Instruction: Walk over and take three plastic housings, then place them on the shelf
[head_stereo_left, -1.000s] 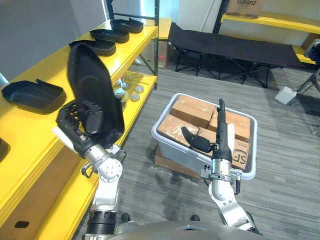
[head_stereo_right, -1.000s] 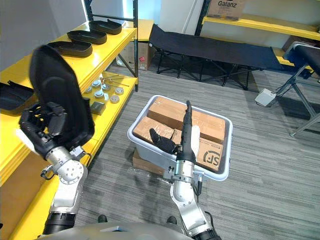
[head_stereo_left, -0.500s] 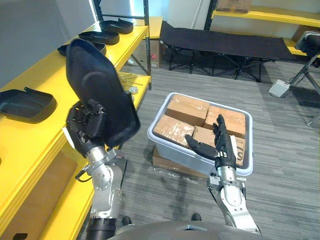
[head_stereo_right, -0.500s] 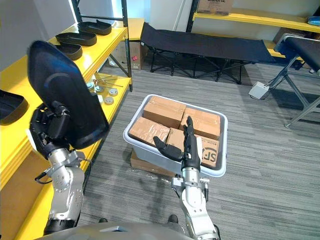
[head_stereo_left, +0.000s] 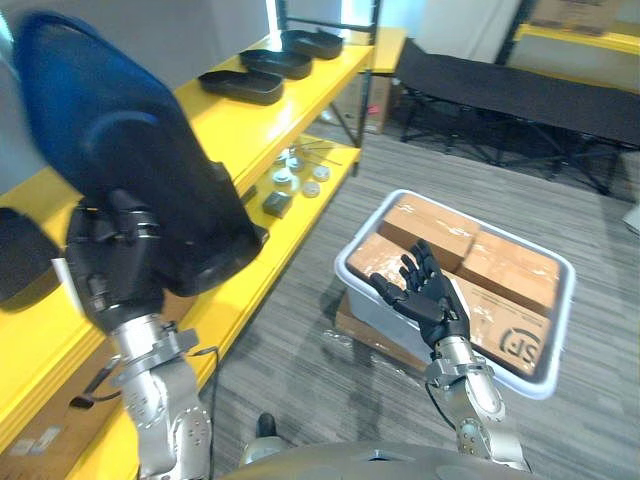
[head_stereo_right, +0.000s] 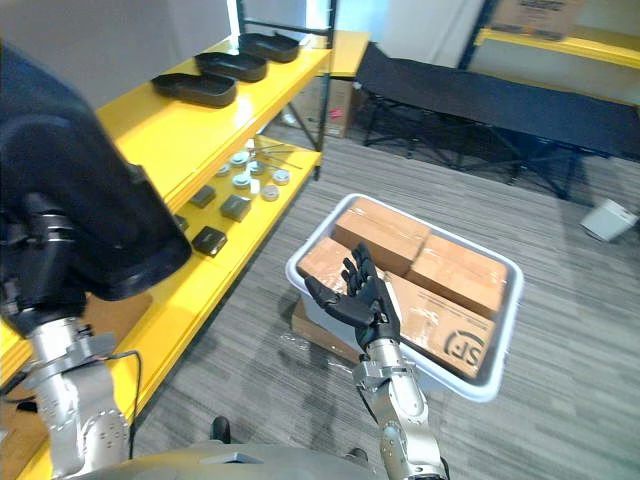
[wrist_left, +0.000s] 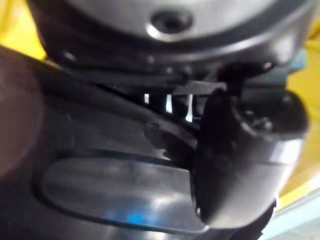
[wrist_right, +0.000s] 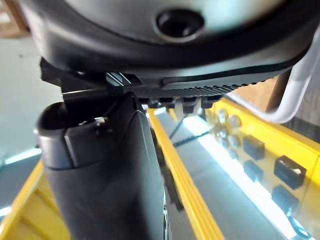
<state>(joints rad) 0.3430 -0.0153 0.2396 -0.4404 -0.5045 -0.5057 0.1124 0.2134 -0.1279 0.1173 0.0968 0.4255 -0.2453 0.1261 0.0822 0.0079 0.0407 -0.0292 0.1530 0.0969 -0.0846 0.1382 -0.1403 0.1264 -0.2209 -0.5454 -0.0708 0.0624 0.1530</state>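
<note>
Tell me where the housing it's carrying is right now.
In the left eye view the black housing is held in the left hand, beside the yellow shelf on the left.

The room is evenly bright, with the strongest light at the far end past the yellow shelf (head_stereo_left: 250, 125). The black housing (head_stereo_left: 130, 170) in my left hand (head_stereo_left: 110, 270) catches a bluish sheen along its top and, seen from my wrist, a pale gleam. The bin (head_stereo_left: 365, 310) throws a soft shadow on the grey floor (head_stereo_left: 300, 350).
</note>
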